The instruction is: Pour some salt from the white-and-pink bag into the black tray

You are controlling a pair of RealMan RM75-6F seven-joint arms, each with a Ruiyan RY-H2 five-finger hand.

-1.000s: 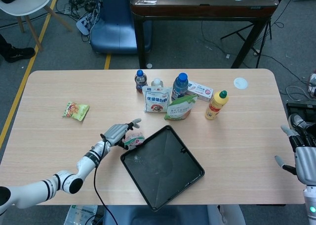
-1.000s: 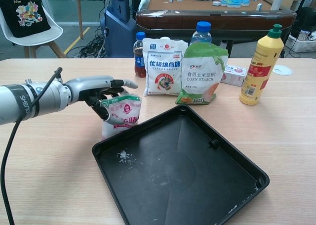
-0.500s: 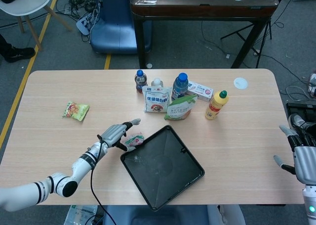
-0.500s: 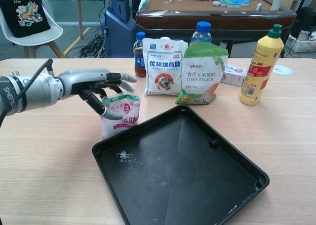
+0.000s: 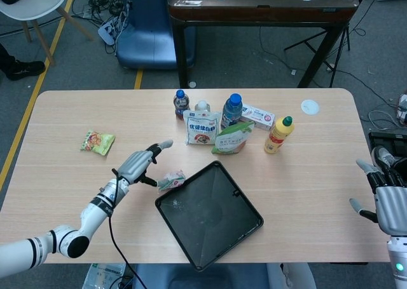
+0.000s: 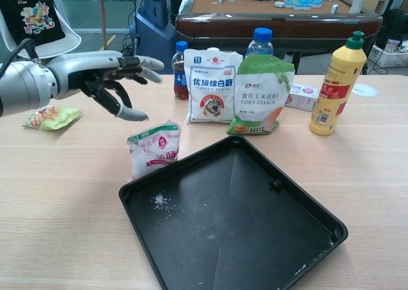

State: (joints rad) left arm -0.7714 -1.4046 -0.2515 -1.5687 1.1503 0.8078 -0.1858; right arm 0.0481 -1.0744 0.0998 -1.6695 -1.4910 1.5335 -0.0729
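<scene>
The white-and-pink bag [image 6: 154,148] is standing upright on the desk [image 6: 57,201], just beside the far-left edge of the black tray [image 6: 233,221], where a few white grains [image 6: 160,203] are lying on the tray floor. Behind the tray, a row of goods is lining the far side of the desk: a white sugar bag [image 6: 212,85], a green corn starch bag [image 6: 262,95], a small dark cola bottle [image 6: 180,71], a blue-capped water bottle [image 6: 259,41], a small pink-and-white box [image 6: 301,97] and a yellow squeeze bottle [image 6: 336,85]. A snack packet [image 6: 51,116] is lying well apart on the left, and a white lid [image 5: 310,107] is sitting near the far right corner. Nothing is standing between the bag and the tray.

I am holding my left hand [image 6: 105,76] in the air above and to the left of the bag, apart from it, palm down, fingers [image 6: 131,114] spread and gripping nothing, my forearm reaching in from the left. My right hand [image 5: 386,200] is hanging off the right edge of the desk, fingers apart and empty, well away from everything.
</scene>
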